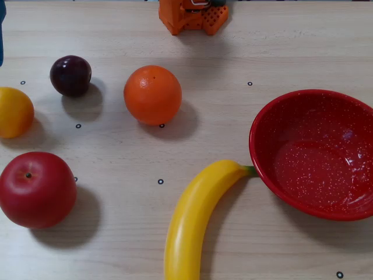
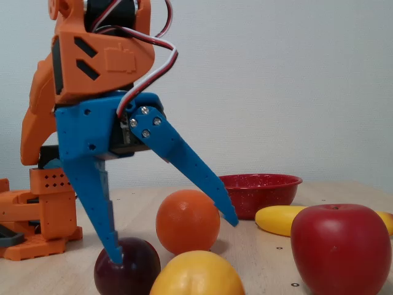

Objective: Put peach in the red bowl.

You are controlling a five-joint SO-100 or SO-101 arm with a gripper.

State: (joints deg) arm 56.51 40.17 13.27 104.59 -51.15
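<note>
In the fixed view from above, your peach (image 1: 14, 112) sits at the far left edge of the desk (image 1: 233, 64), partly cut off by the frame, resting on the wood with nothing touching it. Just below it lies the red apple (image 1: 36, 189), and up and to the right of the peach sits the dark plum (image 1: 70, 75). Further right you have the orange (image 1: 152, 94), near the plum but apart from it. At the top edge, above the orange, the arm's orange base (image 1: 192, 16) shows. Lower down, the banana (image 1: 195, 217) runs diagonally, and its green tip reaches the outer wall of the red bowl (image 1: 280, 111), which sits at the right edge with nothing inside it. The bowl is well apart from the peach, with the whole spread of fruit between them.

In the low fixed view from the side, your tool (image 2: 175, 239) hangs from the arm at the left with its blue jaws spread wide and nothing between them. The left finger (image 2: 98, 209) points down with its tip in front of the top of the plum (image 2: 127, 268); whether it touches, you cannot tell. The right finger (image 2: 193, 178) slants out past the orange (image 2: 187, 221). The peach (image 2: 196, 274) sits at the bottom edge in the foreground, free of the tool, with the apple (image 2: 334, 249) at the right, and the banana (image 2: 279, 219) and the bowl (image 2: 261, 190) behind.
</note>
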